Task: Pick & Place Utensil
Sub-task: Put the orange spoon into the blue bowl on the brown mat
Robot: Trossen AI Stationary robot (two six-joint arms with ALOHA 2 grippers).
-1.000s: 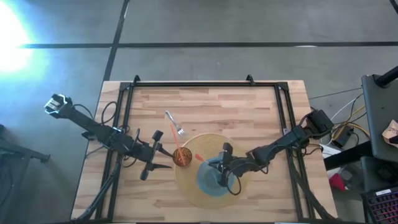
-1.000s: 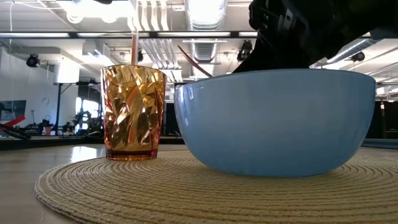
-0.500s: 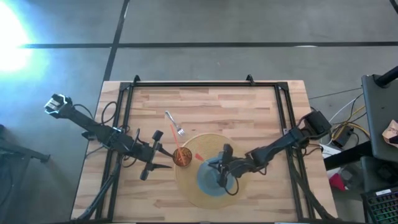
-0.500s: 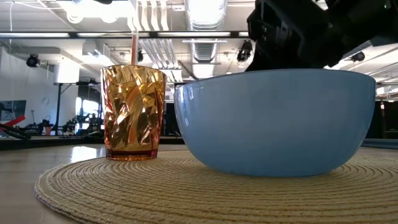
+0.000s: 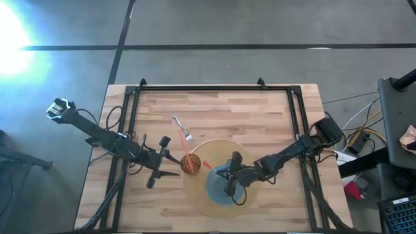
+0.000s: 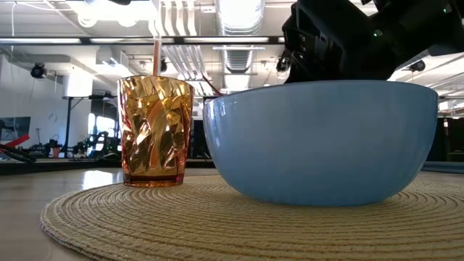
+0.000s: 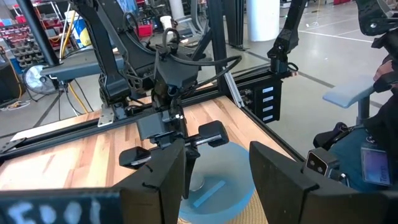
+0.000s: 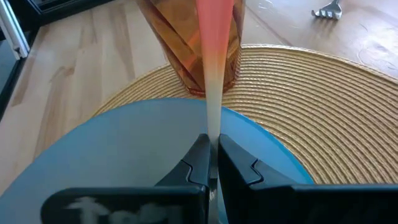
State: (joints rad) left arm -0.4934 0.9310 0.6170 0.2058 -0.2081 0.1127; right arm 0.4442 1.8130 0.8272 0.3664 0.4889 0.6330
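Light wooden slatted table with a black metal frame along its edges, carrying everything below. On it, toward the near edge, a round woven straw placemat, seen in the low view as a ribbed tan disc. In the middle of that placemat, a pale blue round bowl, wide and smooth in the low view, with its rim also in the right wrist view. Just beside the bowl, on the placemat's left part, an amber faceted plastic cup, upright, close to the bowl yet not clearly touching it.

Over the bowl, the right gripper, its dark body hanging above the rim in the low view. Closed tightly on a long pink-orange plastic utensil, fingers pressed against both sides of the handle's pale end. Handle slanting out from the bowl toward the cup; working end hidden, so kind of utensil not possible to tell.

Left of the cup, off the placemat, the left gripper, high over the table, fingers spread apart and holding nothing.

Beyond the cup, on bare wood, a small silver metal fork, lying flat, well apart from both grippers.
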